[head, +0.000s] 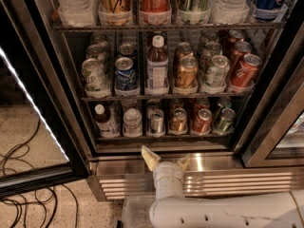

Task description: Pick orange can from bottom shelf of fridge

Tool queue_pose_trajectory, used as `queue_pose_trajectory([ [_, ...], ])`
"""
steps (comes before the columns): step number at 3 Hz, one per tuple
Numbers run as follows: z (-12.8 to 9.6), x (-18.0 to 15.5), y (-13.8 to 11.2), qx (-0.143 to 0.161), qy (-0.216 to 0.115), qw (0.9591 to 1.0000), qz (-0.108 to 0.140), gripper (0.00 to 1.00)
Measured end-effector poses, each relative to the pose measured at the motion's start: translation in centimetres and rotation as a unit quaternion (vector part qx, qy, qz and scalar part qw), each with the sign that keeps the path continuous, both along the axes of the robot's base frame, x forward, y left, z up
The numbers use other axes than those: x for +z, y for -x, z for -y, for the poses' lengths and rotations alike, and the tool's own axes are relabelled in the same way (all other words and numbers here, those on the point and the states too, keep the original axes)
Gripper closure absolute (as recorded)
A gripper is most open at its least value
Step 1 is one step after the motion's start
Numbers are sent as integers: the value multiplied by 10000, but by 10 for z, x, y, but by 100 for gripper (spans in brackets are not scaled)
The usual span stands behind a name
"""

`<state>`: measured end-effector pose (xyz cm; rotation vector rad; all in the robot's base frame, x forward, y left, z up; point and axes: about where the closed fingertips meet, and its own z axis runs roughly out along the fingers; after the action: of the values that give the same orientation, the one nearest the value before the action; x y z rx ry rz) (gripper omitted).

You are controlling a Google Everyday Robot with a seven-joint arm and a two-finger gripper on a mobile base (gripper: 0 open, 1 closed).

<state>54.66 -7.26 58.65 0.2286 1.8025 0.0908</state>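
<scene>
The orange can [202, 120] stands on the bottom shelf [161, 137] of the open fridge [228, 182], second from the right, between a gold-brown can [178, 120] and a green can [224, 120]. My gripper [166, 159] is below the shelf, in front of the fridge's steel sill and left of the orange can. It is open and empty, with pale fingers [151, 158] spread and pointing at the shelf. My white arm [218, 213] runs in from the lower right.
The bottom shelf also holds two small bottles [105, 121] and a silver can [156, 121]. The rack above holds taller cans and a bottle [157, 68]. The open glass door [33, 122] stands at left, with cables [19, 175] on the floor.
</scene>
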Motion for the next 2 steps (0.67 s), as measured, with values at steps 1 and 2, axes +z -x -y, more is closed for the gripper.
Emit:
queue_pose_trajectory([
  [1, 4, 1, -7, -227, -93, 9995, 208, 0],
  [2, 13, 8, -16, -591, -181, 9962, 613, 0],
])
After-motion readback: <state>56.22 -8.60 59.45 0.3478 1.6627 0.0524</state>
